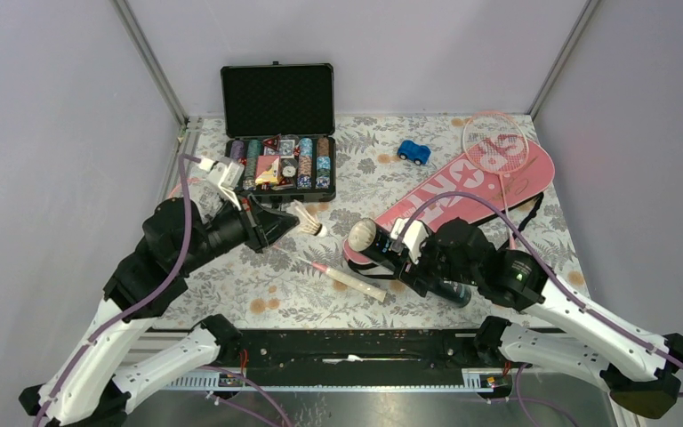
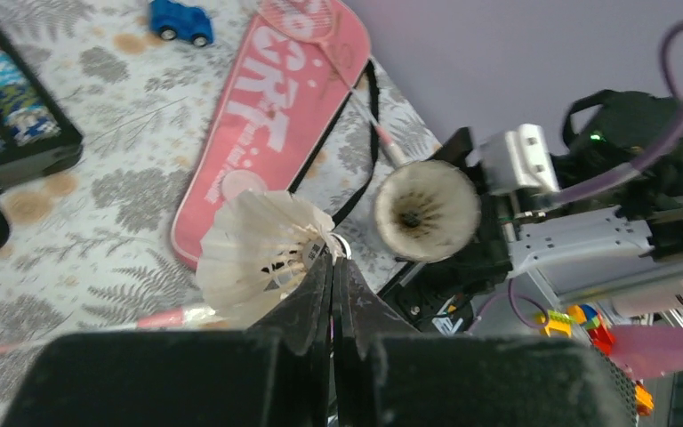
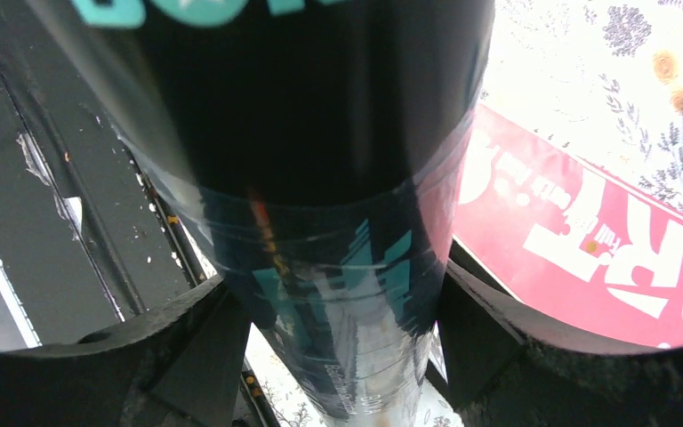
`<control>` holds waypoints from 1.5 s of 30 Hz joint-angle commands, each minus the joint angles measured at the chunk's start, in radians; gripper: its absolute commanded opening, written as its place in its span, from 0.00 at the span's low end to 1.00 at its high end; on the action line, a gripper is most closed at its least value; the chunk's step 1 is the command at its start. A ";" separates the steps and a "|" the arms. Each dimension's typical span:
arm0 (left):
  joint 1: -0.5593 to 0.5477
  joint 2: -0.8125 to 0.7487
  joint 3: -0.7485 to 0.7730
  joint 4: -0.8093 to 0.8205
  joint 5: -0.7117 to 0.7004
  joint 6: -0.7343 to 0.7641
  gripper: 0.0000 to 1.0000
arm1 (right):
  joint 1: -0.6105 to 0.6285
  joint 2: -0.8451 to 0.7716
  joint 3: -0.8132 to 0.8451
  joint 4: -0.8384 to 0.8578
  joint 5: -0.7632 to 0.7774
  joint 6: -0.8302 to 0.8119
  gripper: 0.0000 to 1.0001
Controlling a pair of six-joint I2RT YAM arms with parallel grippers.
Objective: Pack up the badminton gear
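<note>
- My left gripper point(image 2: 332, 267) is pinched fully shut on a white shuttlecock point(image 2: 258, 258), which I hold above the table.
- My right gripper point(image 3: 338, 356) has its jaws wide, clamped around the black tube point(image 3: 320, 222). The tube's open mouth faces the shuttlecock, with a gap between them.
- A racket's white handle point(image 1: 349, 278) lies on the table under that gap.
- The pink cover point(image 1: 462, 191) lies behind the tube with the second racket point(image 1: 495, 142) on it. The blue toy car point(image 1: 414, 152) and the chip case point(image 1: 277, 133) stand further back.

Here we are in a robot lab booth: plain lilac wall panels point(image 1: 391, 36) on aluminium posts point(image 1: 151, 62) at twelve o'clock, fern-print tablecloth point(image 1: 365, 169), black mounting rail point(image 1: 356, 342) at six.
</note>
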State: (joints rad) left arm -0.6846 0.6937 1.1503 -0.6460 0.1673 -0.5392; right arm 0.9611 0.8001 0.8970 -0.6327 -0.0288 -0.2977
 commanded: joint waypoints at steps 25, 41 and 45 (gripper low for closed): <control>-0.273 0.208 0.071 0.272 0.039 0.118 0.00 | 0.001 0.037 0.006 0.151 -0.063 0.061 0.55; -0.288 0.183 0.061 0.250 -0.195 0.101 0.00 | 0.001 0.001 0.017 0.125 -0.069 0.110 0.54; -0.288 0.179 0.019 0.303 -0.133 0.062 0.00 | 0.001 0.005 0.031 0.131 -0.067 0.141 0.54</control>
State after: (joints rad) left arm -0.9680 0.8864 1.1961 -0.4202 0.0116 -0.4412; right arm 0.9607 0.8135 0.8772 -0.5697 -0.0738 -0.2054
